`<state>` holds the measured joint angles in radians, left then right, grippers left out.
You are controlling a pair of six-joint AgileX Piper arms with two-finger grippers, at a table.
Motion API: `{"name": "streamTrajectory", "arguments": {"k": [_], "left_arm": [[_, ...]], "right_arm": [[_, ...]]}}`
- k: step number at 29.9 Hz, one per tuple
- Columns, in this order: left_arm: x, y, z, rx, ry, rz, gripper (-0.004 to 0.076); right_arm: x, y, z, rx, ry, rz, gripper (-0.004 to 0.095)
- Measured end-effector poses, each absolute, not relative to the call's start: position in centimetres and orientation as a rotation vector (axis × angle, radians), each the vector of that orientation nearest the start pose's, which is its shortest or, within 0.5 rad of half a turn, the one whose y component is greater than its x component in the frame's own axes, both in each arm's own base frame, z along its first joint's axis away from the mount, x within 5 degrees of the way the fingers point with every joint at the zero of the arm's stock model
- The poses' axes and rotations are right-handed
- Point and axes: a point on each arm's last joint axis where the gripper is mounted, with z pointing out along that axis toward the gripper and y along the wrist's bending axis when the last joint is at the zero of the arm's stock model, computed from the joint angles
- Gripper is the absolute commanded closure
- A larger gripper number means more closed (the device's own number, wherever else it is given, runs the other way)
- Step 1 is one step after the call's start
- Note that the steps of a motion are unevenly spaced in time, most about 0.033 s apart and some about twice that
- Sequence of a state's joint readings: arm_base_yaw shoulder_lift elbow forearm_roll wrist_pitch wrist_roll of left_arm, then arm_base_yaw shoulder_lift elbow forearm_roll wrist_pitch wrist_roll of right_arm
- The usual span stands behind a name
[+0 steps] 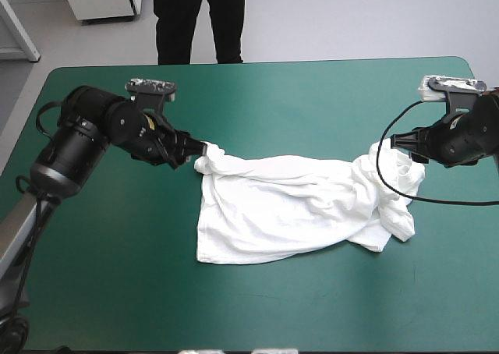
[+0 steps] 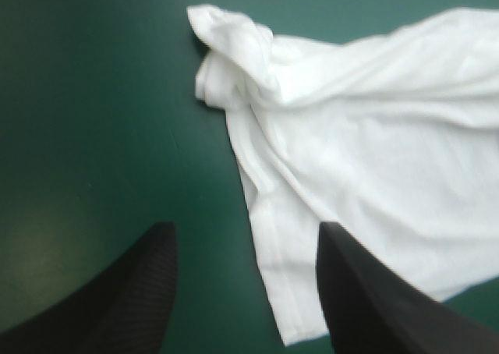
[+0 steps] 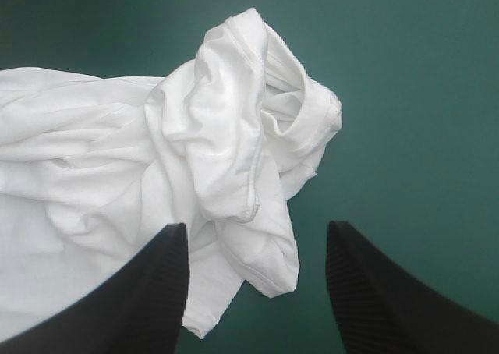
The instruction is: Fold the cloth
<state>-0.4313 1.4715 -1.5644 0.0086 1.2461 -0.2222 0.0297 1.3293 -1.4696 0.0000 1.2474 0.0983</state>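
- Since the left hand has its fingers apart with nothing between them, it grips nothing. It sits at the shirt's 10 o'clock, right by a twisted corner, though I cannot tell whether it touches the cloth.
- From that corner the shirt runs across the middle of the teal-green surface, half spread. It is smoother toward its 7 o'clock end and rumpled in long creases along its 12 o'clock edge.
- By my reckoning it is light, limp cloth with no stiffness. It will sag from any single hold, slide easily over the cover, and keep no shape unless pulled taut between two points. It is not fragile, so a firm pinch does no harm.
- At the shirt's 3 o'clock end lies a bunch of rolled-over layers, with a hemmed opening showing in the right wrist view. A pinch there would likely catch several layers at once.
- At the shirt's 2 o'clock, the right hand also has its fingers wide and empty, with the bunch just ahead of them.
- The best holds, I judge, take one layer at an edge: the twisted corner for the left, a seam worked free of the bunch for the right. Then draw the two apart to flatten the shirt before any fold.
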Motion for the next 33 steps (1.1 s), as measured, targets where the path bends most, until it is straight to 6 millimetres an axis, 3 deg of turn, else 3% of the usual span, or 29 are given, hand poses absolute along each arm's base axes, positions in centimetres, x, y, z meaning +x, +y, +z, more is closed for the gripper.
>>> {"name": "streamTrajectory", "arguments": {"k": [9,16,24,33], "left_arm": [[22.2,-15.7,33.5,0.354,2.844,-0.174,0.0337],[20.5,-15.7,28.9,0.306,2.982,-0.066,0.0337],[19.8,-15.7,25.6,0.247,3.018,-0.128,0.0338],[21.7,-17.1,21.1,0.265,3.101,-0.030,0.0338]], "right_arm": [[25.6,0.8,40.7,0.093,2.588,0.060,0.0444],[25.6,0.8,40.7,0.093,2.588,0.060,0.0446],[25.7,0.8,40.7,0.093,2.577,0.060,0.0450],[25.8,0.8,40.7,0.093,2.568,0.062,0.0450]]}}
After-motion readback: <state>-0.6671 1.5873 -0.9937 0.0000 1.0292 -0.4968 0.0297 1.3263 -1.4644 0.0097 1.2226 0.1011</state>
